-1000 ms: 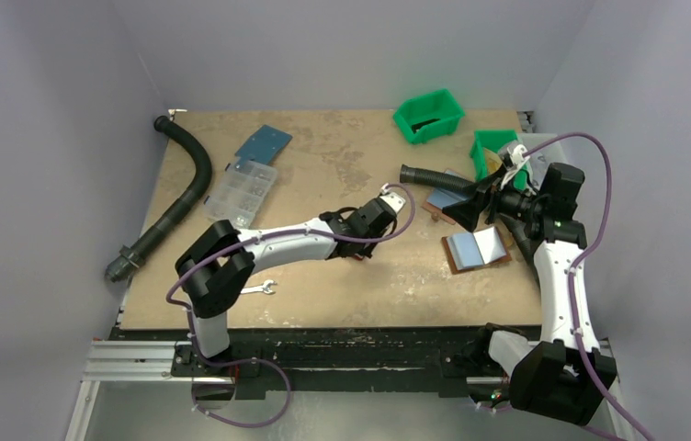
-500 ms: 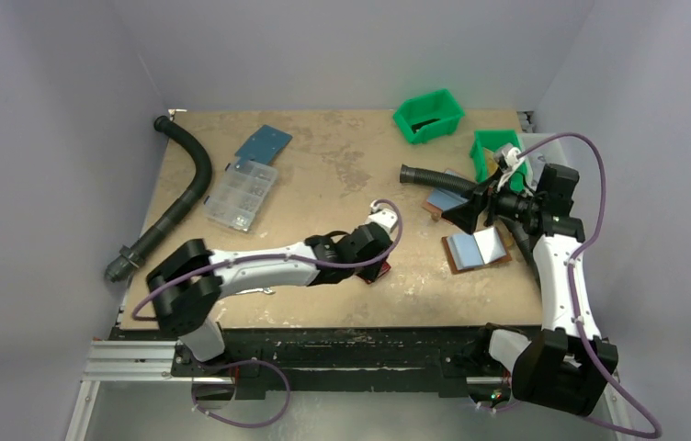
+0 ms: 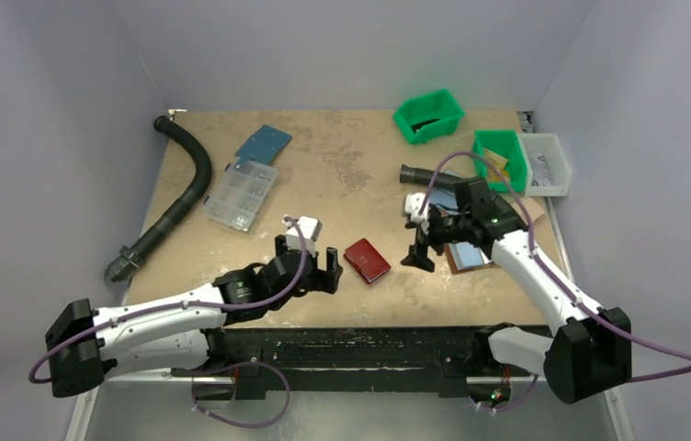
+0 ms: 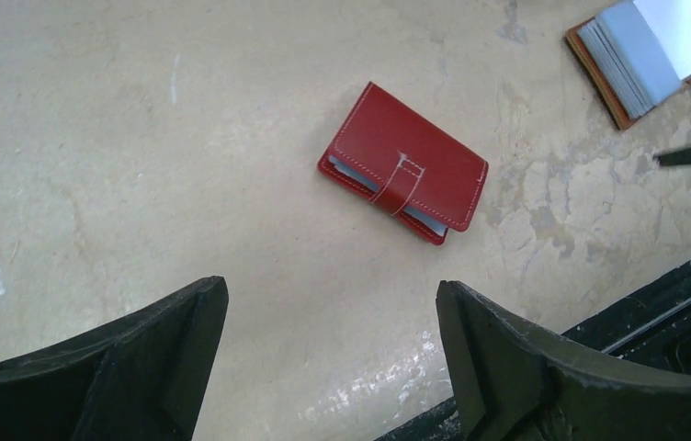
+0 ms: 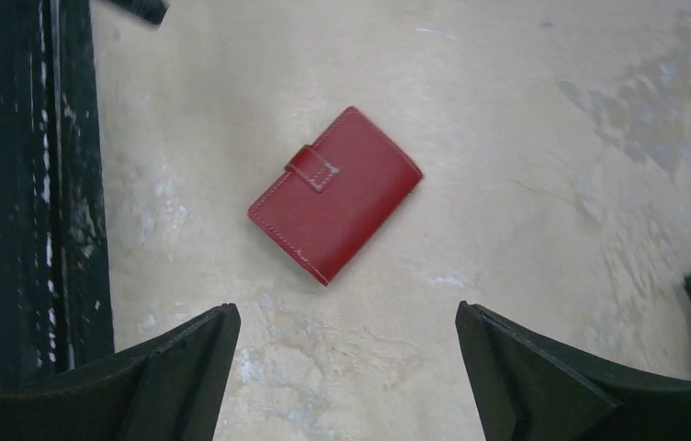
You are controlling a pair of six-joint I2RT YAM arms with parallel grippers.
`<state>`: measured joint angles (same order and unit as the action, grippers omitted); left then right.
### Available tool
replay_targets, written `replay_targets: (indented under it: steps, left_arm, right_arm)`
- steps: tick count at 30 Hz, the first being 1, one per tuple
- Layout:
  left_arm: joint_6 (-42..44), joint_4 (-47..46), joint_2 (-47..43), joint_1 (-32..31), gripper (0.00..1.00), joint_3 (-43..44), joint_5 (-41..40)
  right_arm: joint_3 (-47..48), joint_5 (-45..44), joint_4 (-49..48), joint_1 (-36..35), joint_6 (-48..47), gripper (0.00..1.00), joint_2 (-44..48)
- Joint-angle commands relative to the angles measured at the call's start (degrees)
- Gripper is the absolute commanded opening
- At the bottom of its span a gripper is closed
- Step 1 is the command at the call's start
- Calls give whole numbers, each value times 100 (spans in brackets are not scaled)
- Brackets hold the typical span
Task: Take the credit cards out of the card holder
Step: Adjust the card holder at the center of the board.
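The card holder [image 3: 367, 260] is a dark red folder lying closed on the table, its strap fastened across it [image 4: 403, 163] [image 5: 334, 195]. Of the credit cards only thin pale blue-grey edges [image 4: 353, 172] show at its open side in the left wrist view. My left gripper [image 3: 322, 268] [image 4: 331, 289] stands open just left of the holder, apart from it, with nothing between its fingers. My right gripper [image 3: 420, 243] [image 5: 346, 310] is open too. It hovers just right of the holder without touching it.
An open brown folder [image 3: 470, 254] [image 4: 640, 46] with pale blue insides lies under the right arm. Behind it are a black hose [image 3: 420, 175], two green bins [image 3: 429, 115] [image 3: 498, 147] and a white bin [image 3: 544, 165]. A clear organiser box [image 3: 243, 193] and a long hose [image 3: 181, 188] lie at the left.
My left gripper brought the card holder toward the front, opened, let it go and drew back to the left. The right arm swung in from the back right to beside the holder.
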<state>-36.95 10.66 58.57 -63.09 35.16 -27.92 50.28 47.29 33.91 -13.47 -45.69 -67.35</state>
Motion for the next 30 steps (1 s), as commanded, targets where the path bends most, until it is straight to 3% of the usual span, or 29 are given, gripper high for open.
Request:
replay_targets:
  steps: [1, 7, 13, 24, 30]
  left_arm:
    - [-535, -168, -735, 25, 90, -366, -533]
    - [-919, -126, -1243, 25, 90, -751, -779]
    - [-1105, -4, -1271, 25, 90, -758, -977]
    - [-1224, 18, -1156, 25, 88, -797, -1011]
    - [-1280, 17, -1308, 25, 88, -887, -992]
  right_arm:
    - [-415, -1080, -551, -971, -1332, 99, 226]
    - [-621, -2090, -1607, -2406, -1072, 99, -244]
    - [-1235, -3004, -2498, -3110, -1063, 90, -514]
    - [-1277, -3788, -2884, -3687, -996, 59, -1032]
    - [-1285, -3972, -2972, -3689, -966, 34, -1078]
